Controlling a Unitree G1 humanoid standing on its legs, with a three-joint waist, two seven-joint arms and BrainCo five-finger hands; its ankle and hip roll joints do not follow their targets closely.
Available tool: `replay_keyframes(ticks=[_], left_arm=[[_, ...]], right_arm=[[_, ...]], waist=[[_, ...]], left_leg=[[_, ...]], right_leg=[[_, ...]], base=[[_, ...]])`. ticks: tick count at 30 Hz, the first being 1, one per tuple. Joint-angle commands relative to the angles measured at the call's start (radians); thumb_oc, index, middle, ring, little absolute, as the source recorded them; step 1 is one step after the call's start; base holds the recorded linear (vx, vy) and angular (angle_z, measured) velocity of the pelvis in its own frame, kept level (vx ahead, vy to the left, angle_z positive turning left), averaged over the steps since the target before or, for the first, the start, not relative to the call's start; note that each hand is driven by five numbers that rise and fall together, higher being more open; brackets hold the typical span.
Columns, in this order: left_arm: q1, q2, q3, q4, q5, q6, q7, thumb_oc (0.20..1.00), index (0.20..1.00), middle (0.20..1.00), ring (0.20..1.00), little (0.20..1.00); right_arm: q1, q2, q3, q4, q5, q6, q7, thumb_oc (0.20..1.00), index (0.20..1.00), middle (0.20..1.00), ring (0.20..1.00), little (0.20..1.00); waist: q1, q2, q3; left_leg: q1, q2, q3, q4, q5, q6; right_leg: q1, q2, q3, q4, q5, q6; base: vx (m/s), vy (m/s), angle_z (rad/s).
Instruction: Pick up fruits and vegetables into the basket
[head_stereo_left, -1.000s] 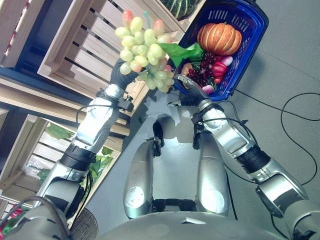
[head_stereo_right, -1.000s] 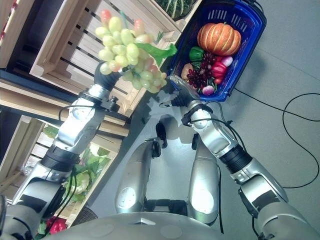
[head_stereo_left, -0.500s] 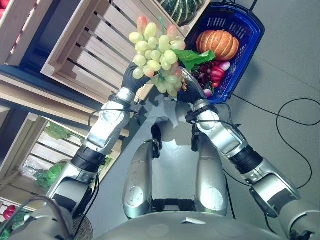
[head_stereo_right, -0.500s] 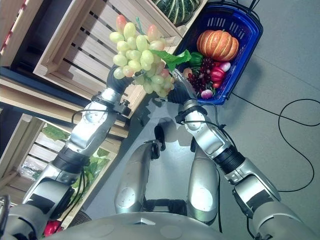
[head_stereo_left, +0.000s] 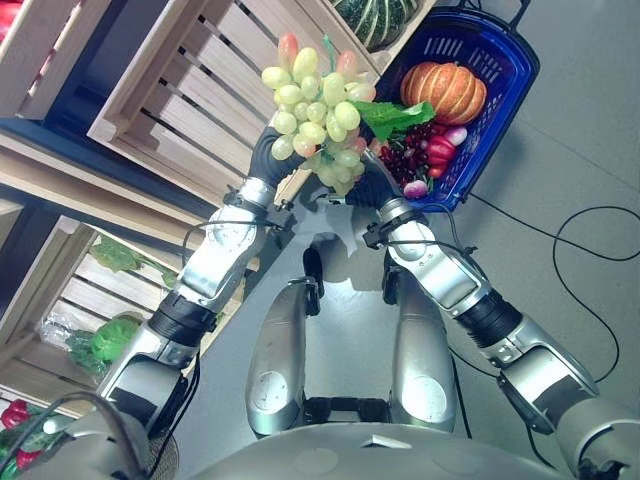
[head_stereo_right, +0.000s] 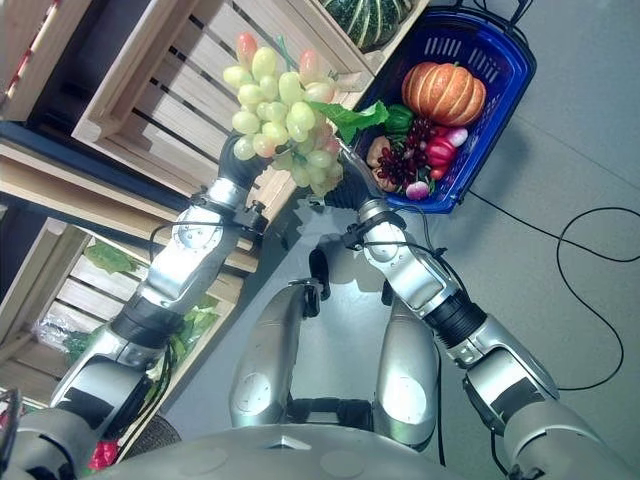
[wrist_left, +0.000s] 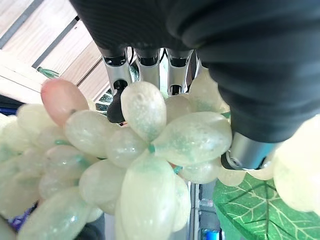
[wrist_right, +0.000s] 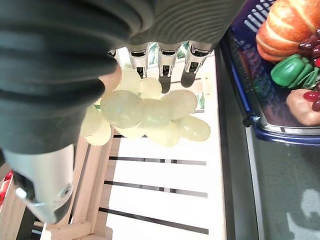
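A big bunch of pale green grapes (head_stereo_left: 318, 115) with a green leaf (head_stereo_left: 392, 117) is held up in the air, my left hand (head_stereo_left: 268, 160) shut on it from the left. In the left wrist view the fingers (wrist_left: 116, 75) reach in among the grapes (wrist_left: 145, 145). My right hand (head_stereo_left: 368, 188) sits just under the bunch's right side, its fingers (wrist_right: 165, 70) straight against the grapes (wrist_right: 145, 112). The blue basket (head_stereo_left: 500, 110) stands on the floor beyond, holding a pumpkin (head_stereo_left: 443, 92), dark red grapes (head_stereo_left: 405, 160) and a red pepper (head_stereo_left: 438, 150).
Slatted wooden crates (head_stereo_left: 170, 90) form a shelf on the left, one with a striped green squash (head_stereo_left: 375, 15) right by the basket. Lower crates hold leafy greens (head_stereo_left: 110, 340). A green pepper (wrist_right: 290, 70) lies in the basket beside the pumpkin (wrist_right: 290, 30). Grey floor spreads to the right.
My left hand has held the grapes in about the same place. My right hand has risen from below and now meets the underside of the bunch.
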Motion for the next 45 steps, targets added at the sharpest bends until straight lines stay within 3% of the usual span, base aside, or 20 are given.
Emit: replay_keyframes(ticks=[1, 10, 20, 21, 22, 45], left_arm=[[-0.033, -0.01, -0.029, -0.129, -0.066, -0.061, -0.017, 0.2, 0.2, 0.2, 0.2, 0.2], [-0.02, -0.027, -0.045, -0.135, -0.141, -0.046, -0.026, 0.2, 0.2, 0.2, 0.2, 0.2], [-0.017, -0.041, -0.063, -0.122, -0.135, -0.048, -0.002, 0.2, 0.2, 0.2, 0.2, 0.2], [-0.015, -0.039, -0.064, -0.118, -0.142, -0.046, -0.003, 0.2, 0.2, 0.2, 0.2, 0.2], [-0.014, -0.038, -0.064, -0.116, -0.146, -0.044, -0.004, 0.2, 0.2, 0.2, 0.2, 0.2], [0.024, -0.021, -0.08, -0.103, -0.13, -0.021, -0.043, 0.2, 0.2, 0.2, 0.2, 0.2]], right_arm=[[-0.08, 0.086, 0.013, -0.099, 0.032, -0.076, -0.015, 1.0, 1.0, 1.0, 1.0, 1.0], [-0.084, 0.09, 0.02, -0.095, 0.079, -0.123, -0.01, 1.0, 1.0, 1.0, 1.0, 1.0], [-0.089, 0.1, 0.023, -0.089, 0.09, -0.17, -0.029, 1.0, 1.0, 1.0, 1.0, 1.0], [-0.089, 0.097, 0.023, -0.092, 0.097, -0.181, -0.025, 0.777, 0.777, 0.777, 0.777, 0.777], [-0.086, 0.097, 0.023, -0.093, 0.103, -0.19, -0.013, 0.2, 0.2, 0.2, 0.2, 0.2], [-0.04, 0.08, 0.011, -0.08, 0.282, -0.284, 0.091, 0.2, 0.2, 0.2, 0.2, 0.2]], waist=[[0.007, -0.042, -0.038], [0.012, -0.043, -0.038], [0.014, -0.045, -0.038], [0.014, -0.045, -0.038], [0.014, -0.046, -0.038], [0.014, -0.044, -0.038]], left_leg=[[0.029, -0.093, 0.047, -0.003, -0.097, 0.092], [0.025, -0.097, 0.04, -0.004, -0.095, 0.095], [0.024, -0.097, 0.038, -0.003, -0.094, 0.096], [0.023, -0.097, 0.037, -0.004, -0.093, 0.096], [0.023, -0.097, 0.037, -0.004, -0.093, 0.096], [0.031, -0.088, 0.037, -0.006, -0.087, 0.091]], right_leg=[[0.06, 0.039, 0.005, -0.041, -0.038, 0.033], [0.057, 0.039, 0.001, -0.042, -0.035, 0.032], [0.058, 0.04, -0.002, -0.044, -0.033, 0.032], [0.058, 0.039, -0.003, -0.045, -0.032, 0.033], [0.058, 0.039, -0.003, -0.044, -0.032, 0.032], [0.068, 0.034, -0.013, -0.051, -0.026, 0.028]], base=[[0.0, -0.028, 0.07], [0.0, -0.018, 0.05], [0.0, -0.007, 0.02], [0.0, 0.0, 0.0], [-0.01, -0.033, 0.01], [0.0, -0.003, 0.0]])
